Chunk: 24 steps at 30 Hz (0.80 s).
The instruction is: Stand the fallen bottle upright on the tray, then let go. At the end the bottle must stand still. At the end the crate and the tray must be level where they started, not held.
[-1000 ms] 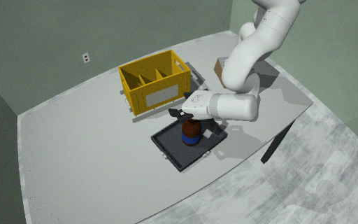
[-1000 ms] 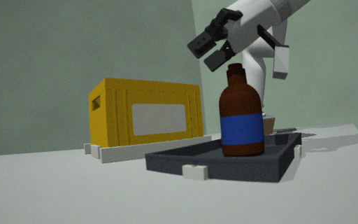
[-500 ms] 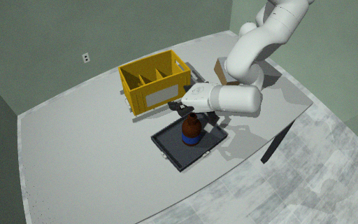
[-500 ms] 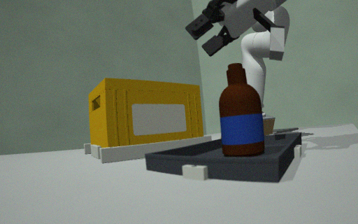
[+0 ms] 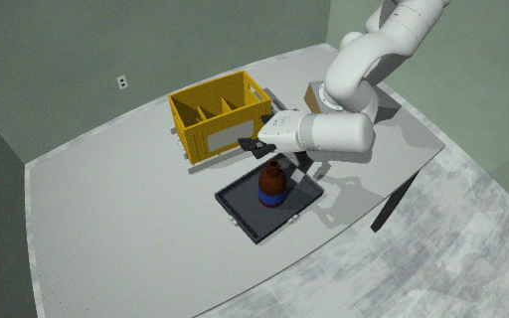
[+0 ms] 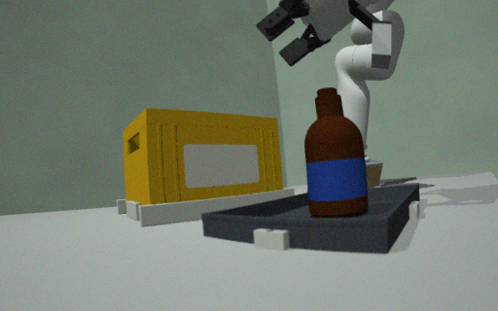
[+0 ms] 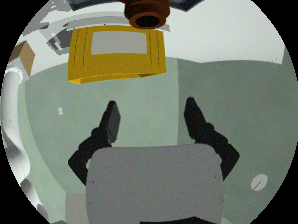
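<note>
The brown bottle (image 5: 271, 183) with a blue label stands upright on the dark grey tray. It also shows upright on the tray (image 6: 313, 221) in the exterior view (image 6: 336, 160). My gripper (image 6: 288, 36) is open and empty, well above the bottle's neck and apart from it. In the top view the gripper (image 5: 254, 146) hangs between the crate and the bottle.
The yellow crate (image 5: 219, 114) with dividers sits on its pale base behind the tray, also seen in the exterior view (image 6: 201, 156). A small brown box (image 5: 313, 96) lies by the arm's base. The table's front edge runs close to the tray.
</note>
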Tool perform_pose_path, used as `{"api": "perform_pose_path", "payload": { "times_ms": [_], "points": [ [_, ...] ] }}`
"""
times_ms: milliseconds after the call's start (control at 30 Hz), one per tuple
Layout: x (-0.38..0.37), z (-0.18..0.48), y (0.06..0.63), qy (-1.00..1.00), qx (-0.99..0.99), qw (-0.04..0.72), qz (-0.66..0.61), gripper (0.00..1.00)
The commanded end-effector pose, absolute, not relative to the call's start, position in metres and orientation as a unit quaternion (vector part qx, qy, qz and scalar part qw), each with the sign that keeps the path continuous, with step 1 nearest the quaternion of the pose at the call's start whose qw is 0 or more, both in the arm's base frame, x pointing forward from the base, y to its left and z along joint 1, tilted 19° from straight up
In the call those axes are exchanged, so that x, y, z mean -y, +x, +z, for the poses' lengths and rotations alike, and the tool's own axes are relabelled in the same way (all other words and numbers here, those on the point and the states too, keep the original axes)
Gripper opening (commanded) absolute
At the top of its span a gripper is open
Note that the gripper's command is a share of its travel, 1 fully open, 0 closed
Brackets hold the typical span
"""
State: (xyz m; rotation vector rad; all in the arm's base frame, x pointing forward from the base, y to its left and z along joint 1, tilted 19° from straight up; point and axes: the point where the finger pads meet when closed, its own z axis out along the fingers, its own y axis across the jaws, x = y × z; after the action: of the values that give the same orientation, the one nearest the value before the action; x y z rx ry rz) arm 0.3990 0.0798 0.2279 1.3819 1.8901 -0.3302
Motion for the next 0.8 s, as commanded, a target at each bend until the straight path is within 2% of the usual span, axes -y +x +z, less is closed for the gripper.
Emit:
{"api": "perform_pose_path", "payload": {
  "times_ms": [0,267,300,767],
  "points": [
    [-0.0792,0.2306,0.3995,0.542,-0.739,0.379,-0.128,1.00],
    [-0.0788,0.2319,0.3994,0.542,-0.739,0.379,-0.128,1.00],
    [-0.0788,0.2319,0.3994,0.542,-0.739,0.379,-0.128,0.00],
    [-0.0788,0.2319,0.3994,0.542,-0.739,0.379,-0.128,0.00]
  ]
}}
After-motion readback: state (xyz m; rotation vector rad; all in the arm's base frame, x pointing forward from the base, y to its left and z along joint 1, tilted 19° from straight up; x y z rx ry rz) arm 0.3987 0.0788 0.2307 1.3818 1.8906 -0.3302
